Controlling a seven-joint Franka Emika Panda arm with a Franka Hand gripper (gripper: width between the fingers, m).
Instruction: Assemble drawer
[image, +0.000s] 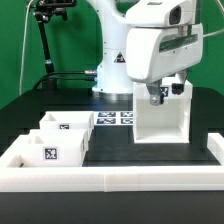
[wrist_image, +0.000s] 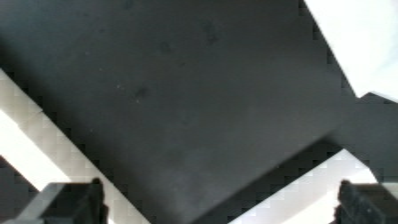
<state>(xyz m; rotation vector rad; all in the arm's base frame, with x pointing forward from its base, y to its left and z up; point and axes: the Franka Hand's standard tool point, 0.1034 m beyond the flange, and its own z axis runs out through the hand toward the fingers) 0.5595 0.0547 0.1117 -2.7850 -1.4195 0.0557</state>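
Observation:
The white drawer shell stands upright on the black table, right of centre in the exterior view. Two small open-top trays with tags sit one behind the other at the exterior view's left, against the low wall. My gripper hangs at the top of the shell, partly hiding its upper edge. In the wrist view the gripper is open wide. Its dark fingertips stand far apart with mostly black table between them. A white part shows at one corner; I cannot tell which part it is.
The marker board lies flat behind the trays, near the robot base. A low white wall edges the table along the front and both sides. A black stand rises at the back left.

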